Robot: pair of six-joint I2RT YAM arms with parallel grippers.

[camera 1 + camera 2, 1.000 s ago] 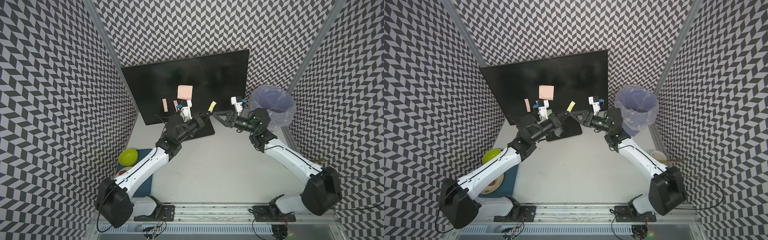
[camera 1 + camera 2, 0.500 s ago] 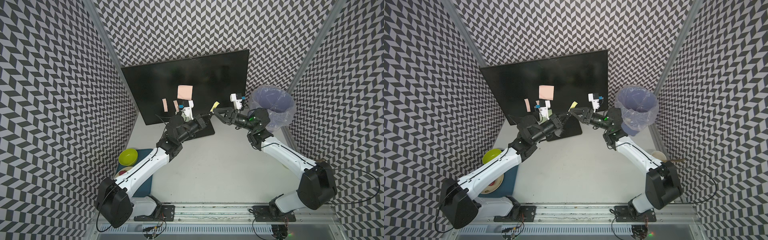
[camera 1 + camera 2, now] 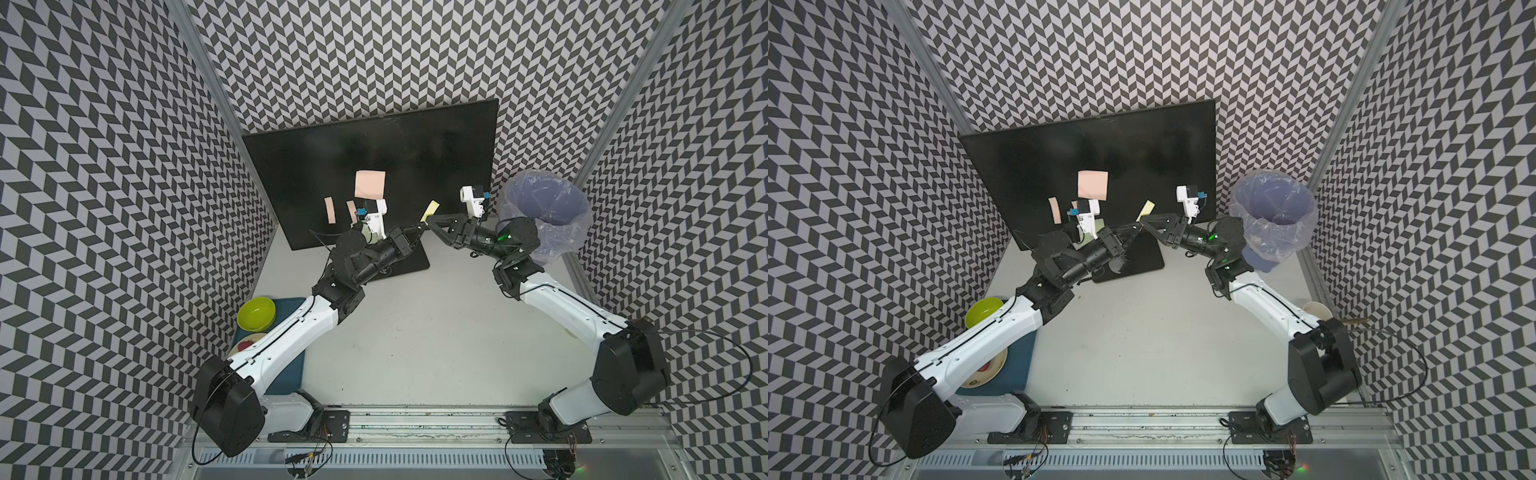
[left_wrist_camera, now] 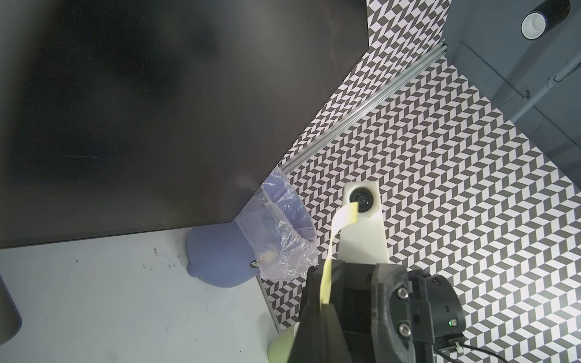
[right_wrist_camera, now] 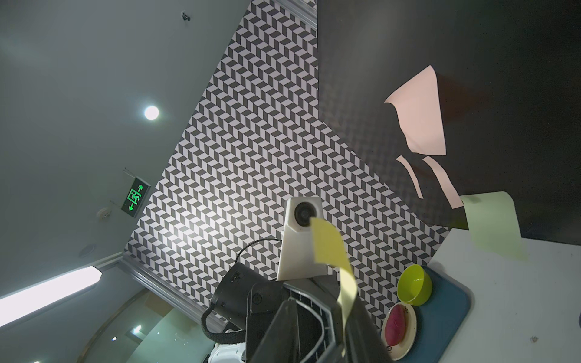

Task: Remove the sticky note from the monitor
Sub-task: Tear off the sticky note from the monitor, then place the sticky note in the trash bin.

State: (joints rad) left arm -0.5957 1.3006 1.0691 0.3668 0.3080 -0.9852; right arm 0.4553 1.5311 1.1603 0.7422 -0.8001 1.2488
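Right claw (image 3: 431,221) nearer, one yellow note (image 3: 430,206)

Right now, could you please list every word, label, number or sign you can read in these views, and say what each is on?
No words or numbers can be read.
Green exit sign: running figure and arrows, no letters.
Label on the bin: too small to read.
Mark on the plate rim: too small to read.
Yellow sticky note, pink sticky note: blank.
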